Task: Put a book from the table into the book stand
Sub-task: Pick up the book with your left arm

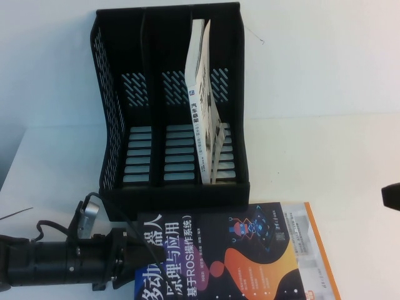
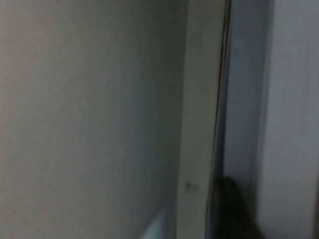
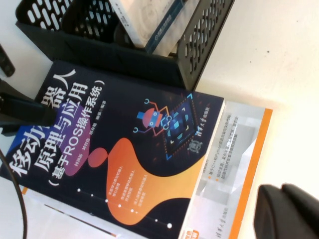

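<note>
the grasp is the step in hand. the left gripper (image 1: 145, 253) is laid low along the table (image 1: 325, 162), its fingers reaching onto the near-left edge of the book (image 1: 225, 256) — the dark cover lies flat just ahead of the fingertips and extends away from them toward the robot's right. whether those fingers are apart or clamped on the cover cannot be told; the left wrist view is filled with a pale blurred surface, possibly the page edge seen close up. the book is not yet lifted: it rests on a white book with orange border (image 1: 312, 244), which shows beyond its right side. the book stand (image 1: 169, 100) is set just beyond the fingers, touching or nearly touching the book's edge, with a thin white-spined book (image 1: 203, 106) leaning in its right compartment; the left and middle ones are free. the right gripper (image 3: 289, 211) is held off past the orange border, its fingers not readable.

next, a firm hold is called for — then the book must be raised, turned upright and slid into a free compartment.
</note>
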